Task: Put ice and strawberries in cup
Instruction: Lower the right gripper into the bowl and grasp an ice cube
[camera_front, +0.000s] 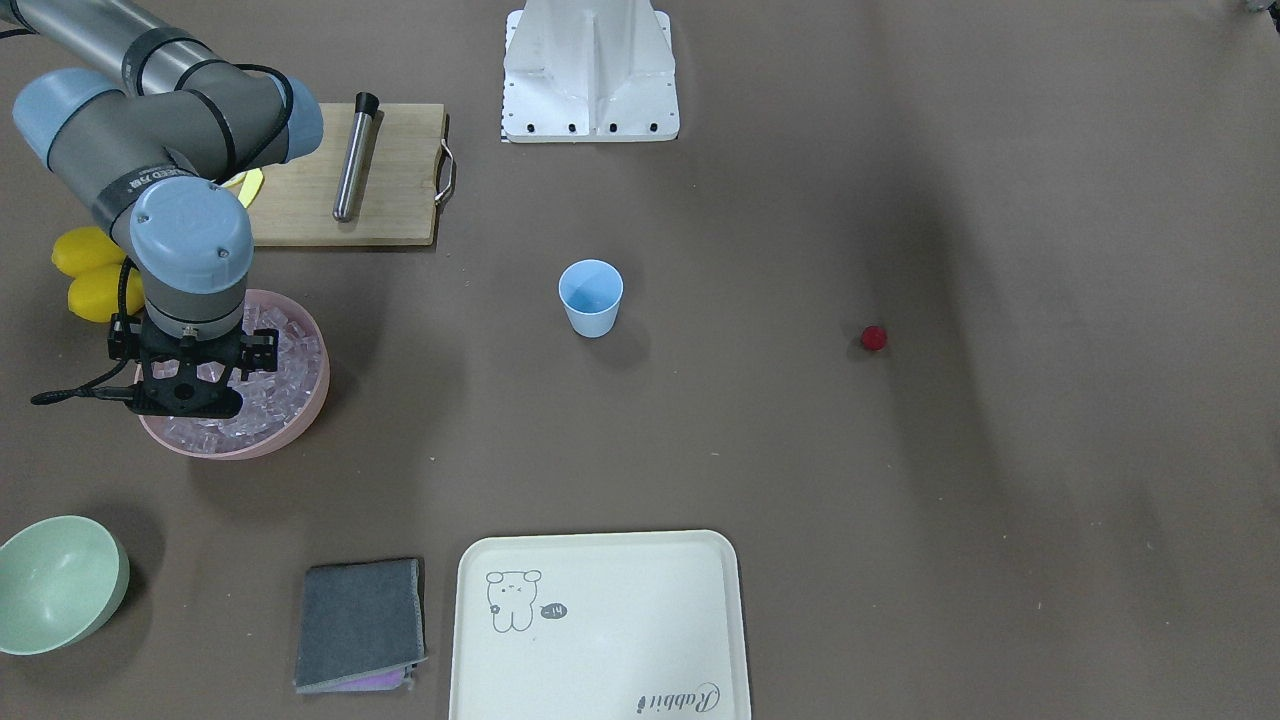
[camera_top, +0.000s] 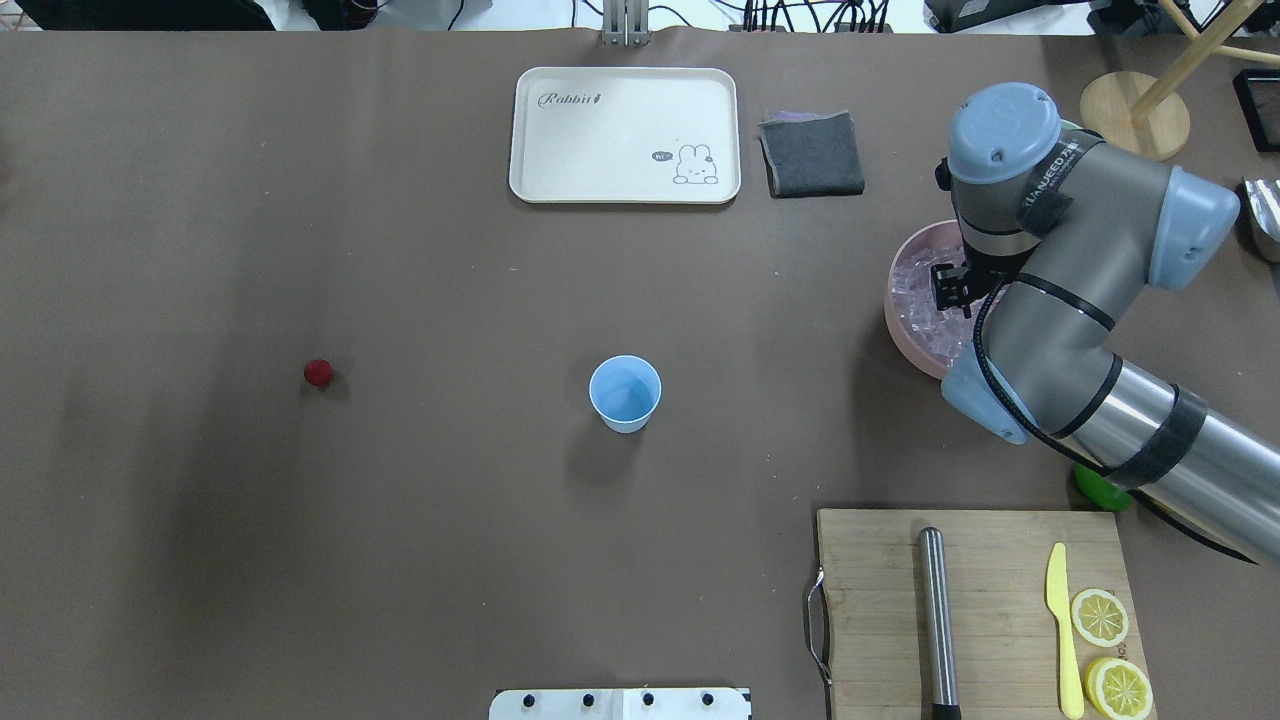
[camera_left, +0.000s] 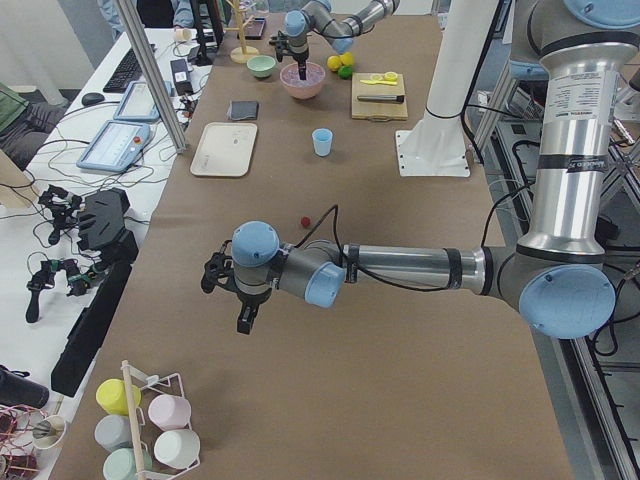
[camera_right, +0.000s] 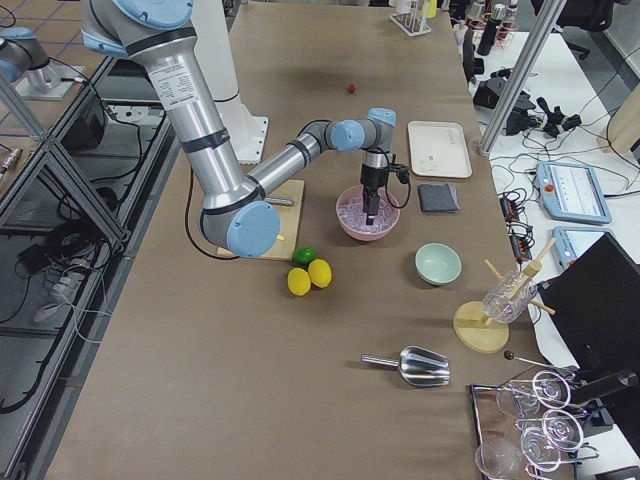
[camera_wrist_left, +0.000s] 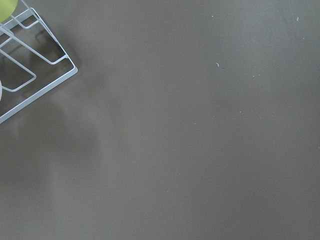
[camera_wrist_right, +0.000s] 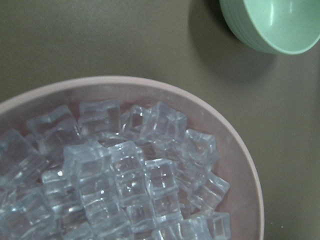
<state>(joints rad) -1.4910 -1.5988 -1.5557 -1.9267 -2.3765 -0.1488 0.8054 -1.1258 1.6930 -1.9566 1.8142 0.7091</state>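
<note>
The light blue cup stands upright near the table's middle, and I see nothing inside it. One small dark red strawberry lies alone on the brown table, far from the cup on my left side. Clear ice fills the pink bowl. My right gripper points down into this bowl just above the cubes; its fingers are hidden, so I cannot tell its state. My left gripper hangs over bare table far from the cup; I cannot tell its state.
A pale green bowl sits beside the pink bowl. A cream tray and grey cloth lie at the far edge. A cutting board holds a metal rod; lemons lie nearby. A white wire rack is below the left wrist.
</note>
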